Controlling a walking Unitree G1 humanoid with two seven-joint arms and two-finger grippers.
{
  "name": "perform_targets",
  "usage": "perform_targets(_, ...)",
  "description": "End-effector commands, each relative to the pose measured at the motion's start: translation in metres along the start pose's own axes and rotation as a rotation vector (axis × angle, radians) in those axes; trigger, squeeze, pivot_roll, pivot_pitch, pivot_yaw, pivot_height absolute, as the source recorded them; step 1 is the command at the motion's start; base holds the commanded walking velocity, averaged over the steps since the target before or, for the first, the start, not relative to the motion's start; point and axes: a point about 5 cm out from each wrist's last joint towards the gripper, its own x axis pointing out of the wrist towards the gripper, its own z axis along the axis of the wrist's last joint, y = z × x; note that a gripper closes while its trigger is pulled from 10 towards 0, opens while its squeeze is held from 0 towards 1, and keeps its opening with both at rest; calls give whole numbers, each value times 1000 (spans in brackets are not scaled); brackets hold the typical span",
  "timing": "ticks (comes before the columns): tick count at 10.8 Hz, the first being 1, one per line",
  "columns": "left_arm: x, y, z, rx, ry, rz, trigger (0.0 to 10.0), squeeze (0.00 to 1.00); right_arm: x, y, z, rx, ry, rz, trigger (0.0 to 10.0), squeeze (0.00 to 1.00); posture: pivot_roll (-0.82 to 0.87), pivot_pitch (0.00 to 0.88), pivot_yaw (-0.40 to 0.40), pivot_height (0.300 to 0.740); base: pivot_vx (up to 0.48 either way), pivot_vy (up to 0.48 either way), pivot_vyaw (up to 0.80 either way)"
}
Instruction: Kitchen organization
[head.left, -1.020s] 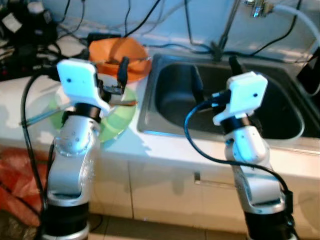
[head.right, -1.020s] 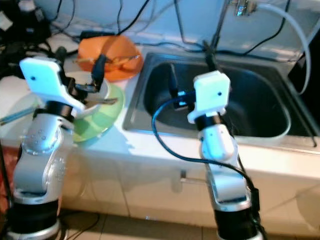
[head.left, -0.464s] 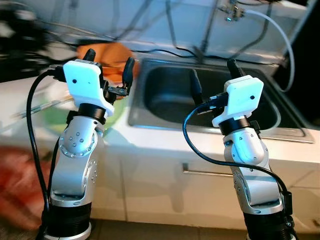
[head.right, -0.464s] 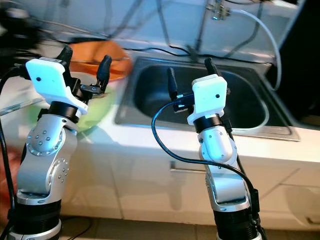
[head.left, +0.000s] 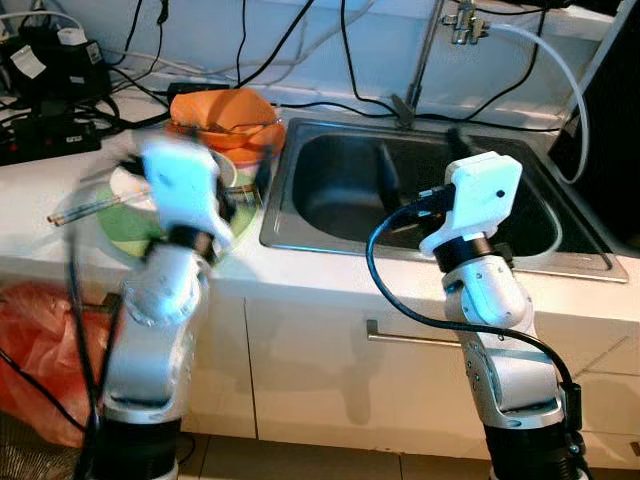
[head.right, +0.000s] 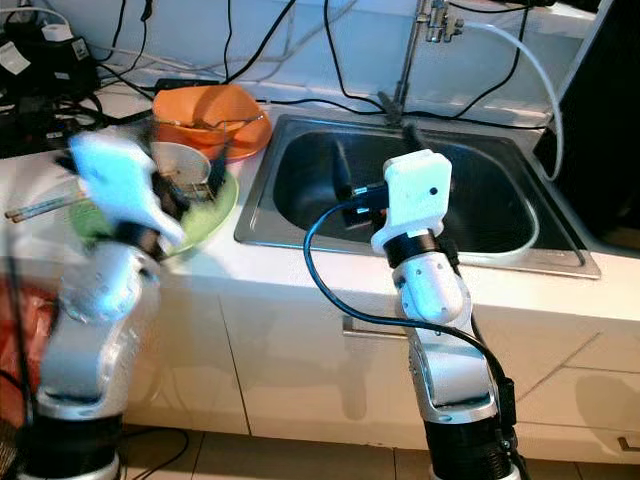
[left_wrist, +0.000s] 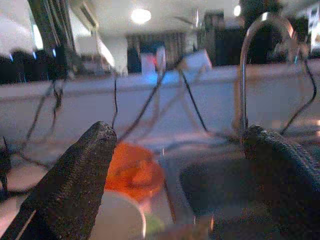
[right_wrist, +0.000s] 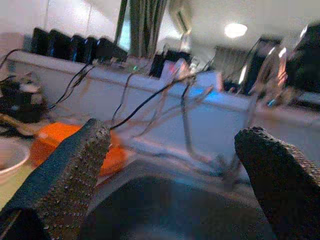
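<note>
The table (head.left: 40, 215) is carrying an unsorted pile: orange bowl (head.left: 225, 112), green plate (head.left: 125, 232), white bowl (head.right: 178, 160), chopsticks (head.left: 80, 207). Left gripper (left_wrist: 185, 165) and right gripper (right_wrist: 170, 165) are hovering, jaws apart, empty; sorting seemingly isn't begun.

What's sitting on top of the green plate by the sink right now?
A white bowl rests on the green plate, with chopsticks sticking out to the left. The blurred left arm covers much of the plate, so anything else there is hidden.

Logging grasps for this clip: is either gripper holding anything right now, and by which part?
Nothing is held. The left gripper and the right gripper both have their fingers spread apart with nothing between them.
</note>
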Motion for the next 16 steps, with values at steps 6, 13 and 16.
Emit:
perform_targets(6, 2, -7, -19, 52, 83, -104, 10000, 0, 1, 5, -16, 198, 176, 100, 10000, 0, 72, 33, -55, 740, 0, 0, 0)
perform_targets(13, -5, -13, -37, 157, 156, -158, 10000, 0, -20, 35, -22, 192, 374, 499, 10000, 0, 70, 30, -56, 740, 0, 0, 0)
perform_targets(16, -2, -11, -37, 172, 143, -157, 10000, 0, -19, 33, -20, 180, 378, 494, 10000, 0, 67, 28, -56, 740, 0, 0, 0)
